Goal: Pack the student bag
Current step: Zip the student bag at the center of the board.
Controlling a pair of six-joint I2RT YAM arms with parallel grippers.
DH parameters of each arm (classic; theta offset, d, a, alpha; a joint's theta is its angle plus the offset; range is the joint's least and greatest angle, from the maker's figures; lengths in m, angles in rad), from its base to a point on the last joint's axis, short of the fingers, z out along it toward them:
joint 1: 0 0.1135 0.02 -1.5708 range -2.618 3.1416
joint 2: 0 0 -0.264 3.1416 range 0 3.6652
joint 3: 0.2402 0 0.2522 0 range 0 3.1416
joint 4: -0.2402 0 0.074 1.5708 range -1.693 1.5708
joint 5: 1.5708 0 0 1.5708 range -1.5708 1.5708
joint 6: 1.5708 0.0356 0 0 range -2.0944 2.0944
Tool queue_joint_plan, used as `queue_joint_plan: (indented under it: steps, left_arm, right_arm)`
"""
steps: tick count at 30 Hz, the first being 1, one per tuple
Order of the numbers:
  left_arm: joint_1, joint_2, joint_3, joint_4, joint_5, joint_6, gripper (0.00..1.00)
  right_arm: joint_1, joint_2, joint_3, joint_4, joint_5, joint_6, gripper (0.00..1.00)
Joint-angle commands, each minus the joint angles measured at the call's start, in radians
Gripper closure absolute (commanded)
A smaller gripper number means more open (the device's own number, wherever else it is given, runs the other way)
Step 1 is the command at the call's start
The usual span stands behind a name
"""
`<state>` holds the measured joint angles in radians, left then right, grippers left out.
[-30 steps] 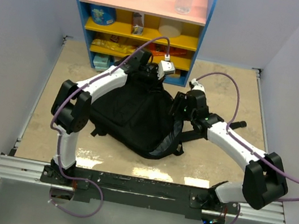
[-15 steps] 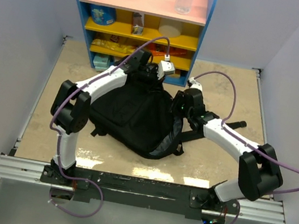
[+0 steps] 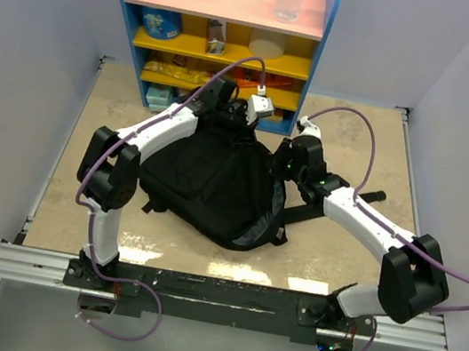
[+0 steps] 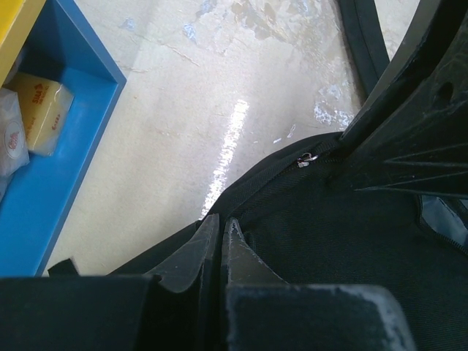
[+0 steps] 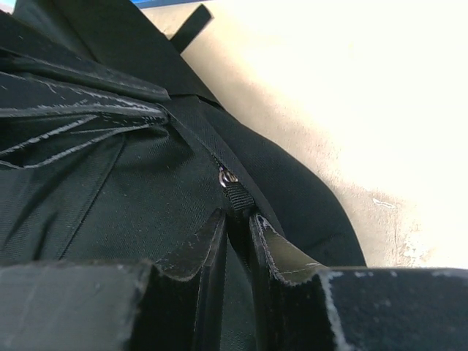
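Entry: the student bag [image 3: 215, 181], black soft fabric, lay slumped mid-table [image 3: 348, 249] just before the shelf [image 3: 220, 47], its straps trailing to our right.

Change noted: within the last second the right gripper [image 5: 238, 216] drew its jaws in from half open to nearly closed around the zip pull [image 5: 235, 196] at the bag's upper right corner. We judged that opening the compartment could begin and that nothing was packed yet.

The left gripper [image 4: 219, 223] was clenched at the bag's far rim. We could not tell whether fabric lay between its fingers.

shelf [image 3: 325, 47] just behind student bag [image 3: 215, 181], tabletop [image 3: 338, 256] open right
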<state>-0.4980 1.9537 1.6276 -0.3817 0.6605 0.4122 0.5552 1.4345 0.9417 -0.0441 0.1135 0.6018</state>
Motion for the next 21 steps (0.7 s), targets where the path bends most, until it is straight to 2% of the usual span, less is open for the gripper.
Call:
queue_joint_plan:
  steps: [1, 12, 15, 18, 21]
  left_arm:
    - [-0.014, -0.072, -0.002, 0.030, 0.090, 0.007, 0.95]
    - [-0.017, -0.076, -0.002, 0.027, 0.088, 0.008, 0.95]
    - [-0.017, -0.075, -0.002, 0.029, 0.090, 0.007, 0.95]
    - [-0.020, -0.075, 0.000, 0.032, 0.093, 0.002, 0.95]
    - [-0.025, -0.078, 0.000, 0.030, 0.093, -0.001, 0.95]
  right_arm:
    - [-0.005, -0.046, 0.058, -0.005, 0.026, -0.030, 0.78]
    - [-0.005, -0.068, 0.051, -0.046, 0.025, -0.036, 0.80]
    - [-0.006, -0.066, 0.049, -0.043, 0.029, -0.036, 0.87]
    - [-0.006, -0.051, 0.057, -0.037, 0.023, -0.031, 1.00]
    - [-0.006, -0.036, 0.069, -0.037, 0.014, -0.028, 1.00]
